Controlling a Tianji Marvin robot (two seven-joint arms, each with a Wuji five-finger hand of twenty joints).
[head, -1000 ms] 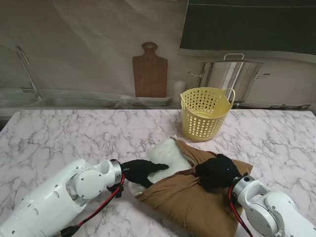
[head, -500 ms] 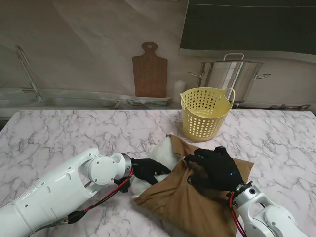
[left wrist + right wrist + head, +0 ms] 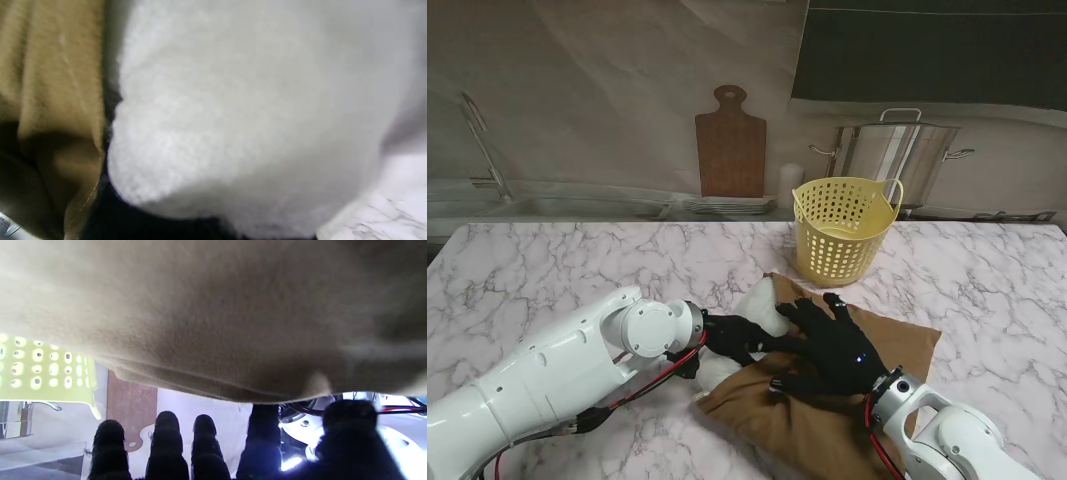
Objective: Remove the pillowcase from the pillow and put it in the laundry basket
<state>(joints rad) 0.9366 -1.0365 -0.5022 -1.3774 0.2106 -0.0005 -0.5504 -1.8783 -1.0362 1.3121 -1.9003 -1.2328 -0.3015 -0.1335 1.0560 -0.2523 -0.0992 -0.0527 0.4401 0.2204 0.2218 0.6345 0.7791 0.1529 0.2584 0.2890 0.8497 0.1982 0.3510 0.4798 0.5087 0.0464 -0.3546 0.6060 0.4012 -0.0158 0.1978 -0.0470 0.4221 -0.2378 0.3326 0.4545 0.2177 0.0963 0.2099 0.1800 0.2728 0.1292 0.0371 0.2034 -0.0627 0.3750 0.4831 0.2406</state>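
Observation:
A white pillow point(image 3: 765, 300) point(image 3: 233, 110) lies mid-table, its left end sticking out of a brown pillowcase point(image 3: 907, 342) point(image 3: 50, 83) point(image 3: 213, 313). My left hand point(image 3: 732, 338) is curled on the bare pillow end, right at the case's open edge. Just above the pillowcase hovers my right hand point(image 3: 827, 345), its fingers point(image 3: 166, 443) spread apart and holding nothing. The yellow laundry basket point(image 3: 842, 228) point(image 3: 43, 370) stands upright just beyond the pillow, farther from me.
A wooden cutting board point(image 3: 730, 145) leans on the back wall, with stacked plates point(image 3: 727, 207) at its foot. A steel pot point(image 3: 895, 150) stands behind the basket to the right. A sink tap point(image 3: 482, 140) is at the far left.
My right hand went from a closed grip on the pillowcase to spread fingers and lifted off it, moving left. The left hand pushed further right onto the pillow end.

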